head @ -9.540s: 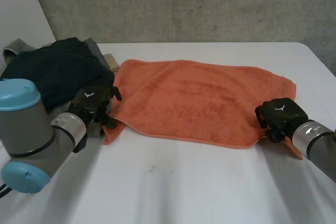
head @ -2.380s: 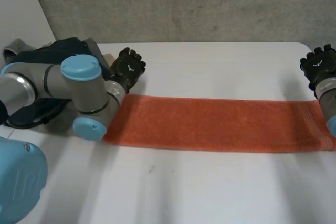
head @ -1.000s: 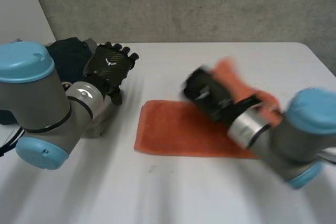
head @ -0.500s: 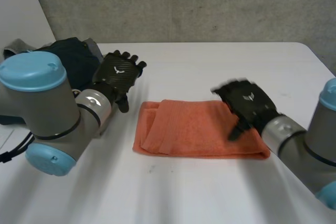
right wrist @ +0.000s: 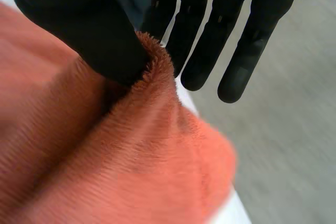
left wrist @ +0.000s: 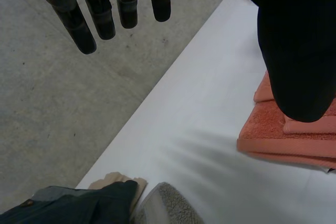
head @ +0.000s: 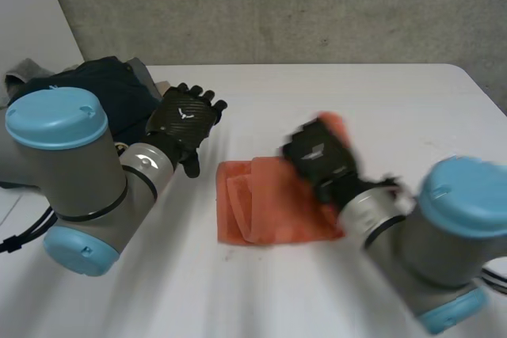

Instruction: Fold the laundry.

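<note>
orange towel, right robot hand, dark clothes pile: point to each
orange towel (head: 249,211): head view, its folded layers.
right robot hand (head: 317,156): head view, back of the hand.
dark clothes pile (head: 120,85): head view, the dark garment on top.

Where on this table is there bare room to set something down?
Bare table lies past the orange towel toward the far right corner, and along the near edge in front of it. Crowded: the far left corner, with the clothes pile beside the left hand.

Orange towel (head: 269,211): terry cloth, fuzzy pile, ribbed in places. Table (head: 380,108): white, smooth, matt. Back of left hand (head: 186,120): black woven-fibre shell, slight sheen. Wall (head: 277,5): grey concrete, rough, pitted. Clothes pile (head: 103,93): dark matt cloth.
</note>
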